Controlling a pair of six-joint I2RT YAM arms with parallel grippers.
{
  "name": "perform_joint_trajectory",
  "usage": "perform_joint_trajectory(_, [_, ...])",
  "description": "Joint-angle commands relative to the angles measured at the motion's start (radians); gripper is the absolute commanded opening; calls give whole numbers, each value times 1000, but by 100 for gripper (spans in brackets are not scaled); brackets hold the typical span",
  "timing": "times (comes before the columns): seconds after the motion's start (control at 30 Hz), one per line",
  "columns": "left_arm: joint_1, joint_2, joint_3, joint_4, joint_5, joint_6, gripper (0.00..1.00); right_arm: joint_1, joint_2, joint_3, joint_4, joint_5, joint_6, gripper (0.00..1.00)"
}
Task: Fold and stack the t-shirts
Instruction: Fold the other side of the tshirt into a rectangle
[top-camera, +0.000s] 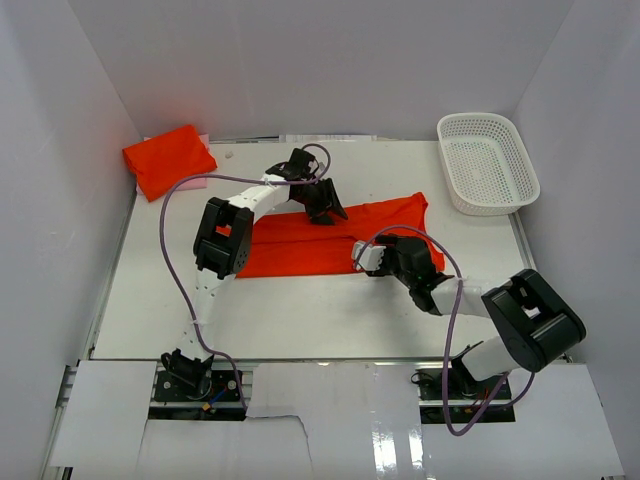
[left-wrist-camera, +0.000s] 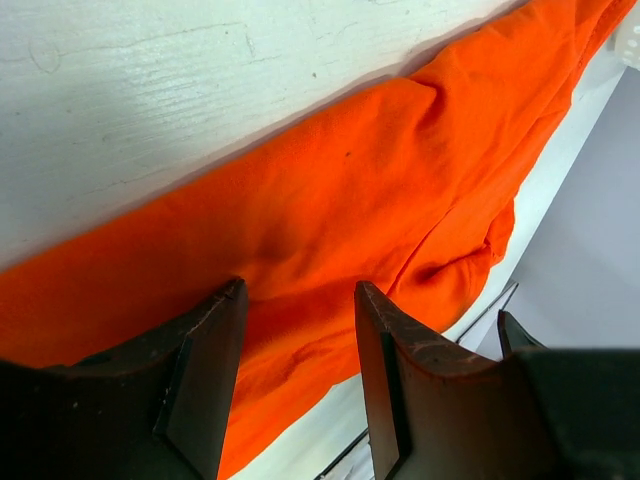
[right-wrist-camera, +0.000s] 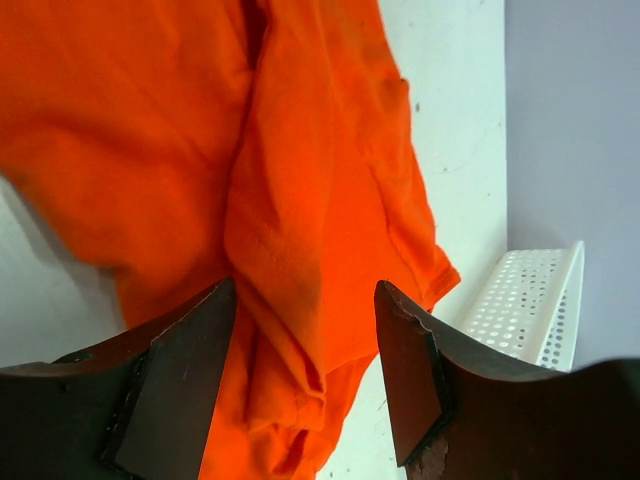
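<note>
I note left claw and right claw, jaws apart, gripping nothing, over the spread shirt, middle of counter.

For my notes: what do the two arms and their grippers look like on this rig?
Both the left arm and right arm have white links with bulky black joint housings. A purplish-grey cable loops loosely along each. The left gripper and right gripper have black, flat, wedge-shaped fingers with scuffed edges.
</note>
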Motion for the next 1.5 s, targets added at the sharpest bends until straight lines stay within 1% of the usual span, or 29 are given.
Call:
perform_joint_trajectory(0.0, [-17, -43, -30, 4, -11, 6, 58, 16, 14, 48, 100, 32, -5, 64])
perform_joint_trajectory(0.17, [-23, -45, -32, 6, -11, 8, 58, 42, 35, 94, 99, 44, 31, 64])
perform_joint_trajectory(0.37, [-23, -45, -32, 5, -6, 8, 58, 63, 46, 175, 2, 36, 129, 64])
perform_joint_trajectory(0.53, [-25, -48, -36, 6, -5, 9, 58, 65, 54, 276, -131, 6, 228, 64])
perform_joint_trajectory(0.7, [-25, -54, -44, 6, -5, 11, 57, 65, 75, 351, -220, 12, 279, 64])
perform_joint_trajectory(0.83, [-25, -58, -50, 6, -5, 14, 57, 65, 69, 369, -302, 7, 259, 63])
perform_joint_trajectory(0.93, [-25, -55, -47, 6, -5, 13, 57, 63, 28, 341, -345, -3, 232, 63])
perform_joint_trajectory(1.03, [-25, -46, -42, 9, 9, 5, 57, 63, -37, 301, -354, -13, 170, 63])
perform_joint_trajectory(1.2, [-28, -46, -47, 10, 7, 3, 57, 54, -129, 188, -345, 1, 51, 63])
perform_joint_trajectory(1.27, [-28, -48, -55, 12, 4, 3, 57, 50, -140, 156, -340, 6, 31, 63])
perform_joint_trajectory(1.47, [-29, -54, -68, 15, 6, 3, 57, 42, -125, 140, -345, 7, 32, 63])
